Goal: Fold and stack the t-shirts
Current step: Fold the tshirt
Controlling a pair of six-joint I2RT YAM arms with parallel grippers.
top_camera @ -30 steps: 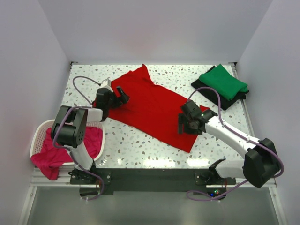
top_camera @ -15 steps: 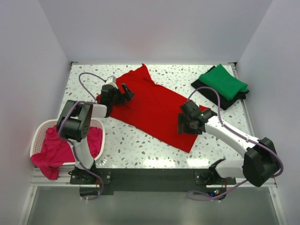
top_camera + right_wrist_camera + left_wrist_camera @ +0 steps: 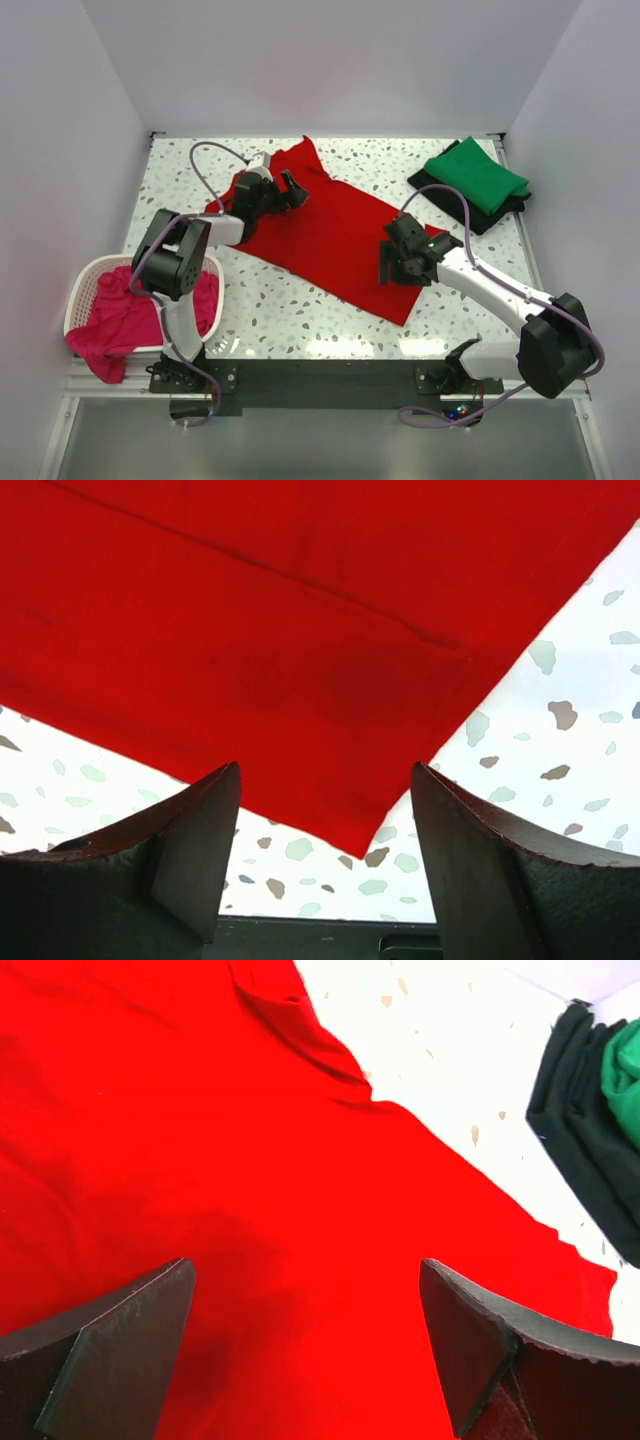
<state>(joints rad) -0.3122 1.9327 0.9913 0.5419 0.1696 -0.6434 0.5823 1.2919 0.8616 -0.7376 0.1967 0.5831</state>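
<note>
The left claw is spread wide with nothing between its fingers, hanging low over the upper part of the red t-shirt, near the collar end, likely lining up to take hold of that end for a fold. The right claw is also parted and empty, poised just above the shirt's near hem corner, where a folded-over edge shows as a seam line in the wrist view. It looks placed to grip the opposite end, so both arms can fold the garment together. The red t-shirt lies flat and slantwise across the middle of the table, spread out and not yet folded. In the far right corner a folded green t-shirt rests on a folded black t-shirt, probably the start of the stack. A crumpled magenta-pink t-shirt waits in the white lattice basket at the near left, spilling over its rim. The count is two claws, four t-shirts (one of each colour) and one basket.
</note>
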